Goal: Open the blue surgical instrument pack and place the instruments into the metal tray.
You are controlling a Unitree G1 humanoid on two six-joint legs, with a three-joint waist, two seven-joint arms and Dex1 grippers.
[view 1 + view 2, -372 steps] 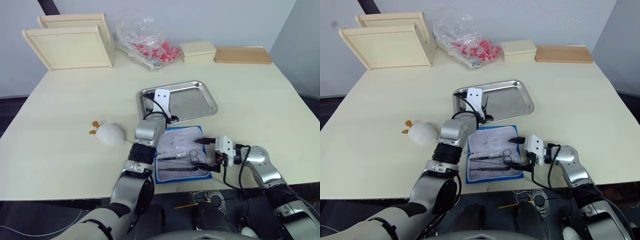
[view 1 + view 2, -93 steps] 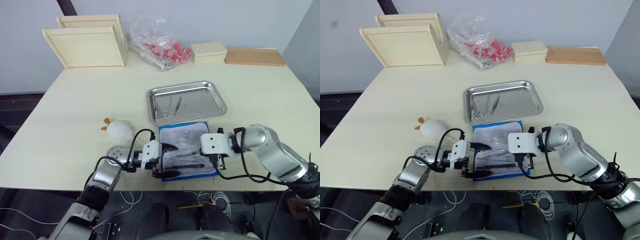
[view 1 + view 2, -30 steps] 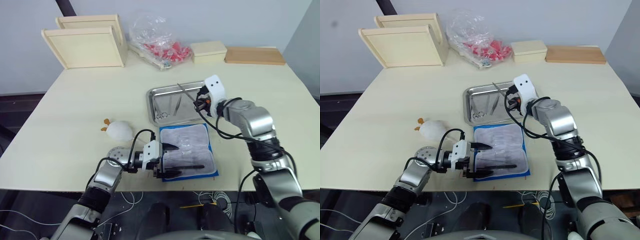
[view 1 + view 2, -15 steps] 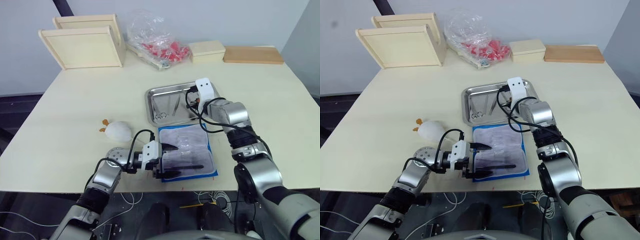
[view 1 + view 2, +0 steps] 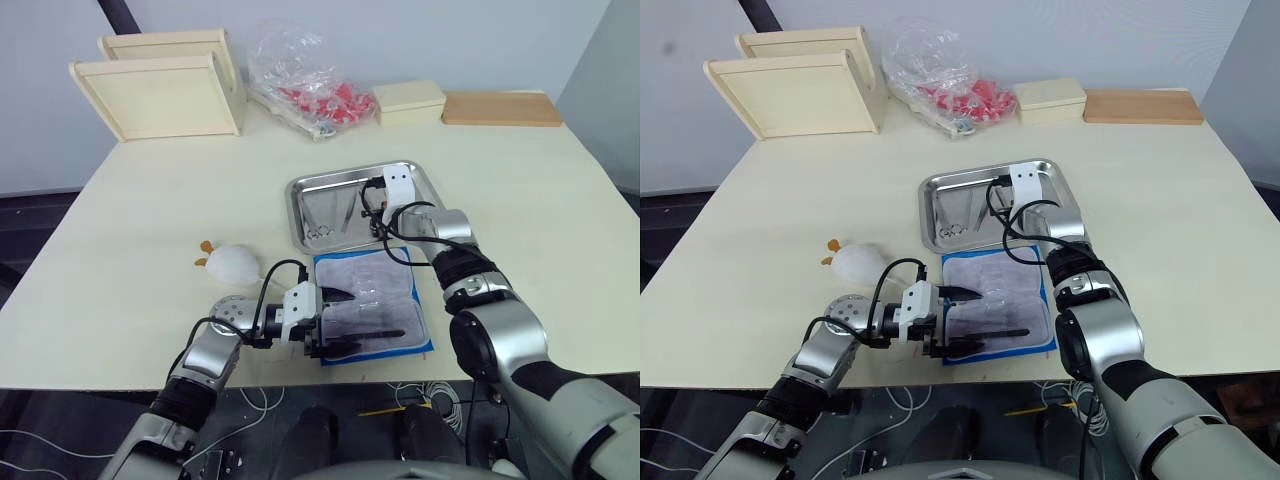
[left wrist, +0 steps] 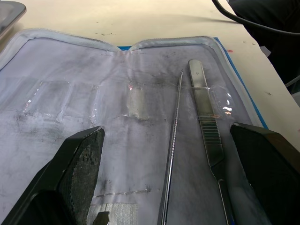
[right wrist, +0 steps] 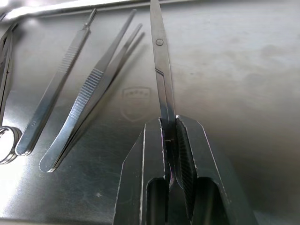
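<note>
The blue surgical instrument pack [image 5: 372,303] lies open on the table, pale lining [image 6: 84,108] up, just in front of the metal tray [image 5: 425,182]. A thin probe [image 6: 172,140] and a flat handle [image 6: 206,126] lie in its pockets. My left gripper [image 5: 336,320] is open and low over the pack's near left edge. My right gripper [image 7: 169,126] is shut on slim scissors [image 7: 161,70], their tips pointing down close to the tray floor [image 7: 243,84]. Tweezers [image 7: 89,98] and another handle [image 7: 56,79] lie in the tray beside them.
A white soft toy [image 5: 231,265] sits left of the pack. At the back stand pale wooden boxes [image 5: 160,90], a clear bag of red items [image 5: 312,88], a small box [image 5: 410,100] and a wooden board [image 5: 500,108]. The table's front edge runs just below the pack.
My right gripper has come slightly up with the scissors, from the pack to close over the tray's floor. The left gripper has moved from the tray down to the pack and opened.
</note>
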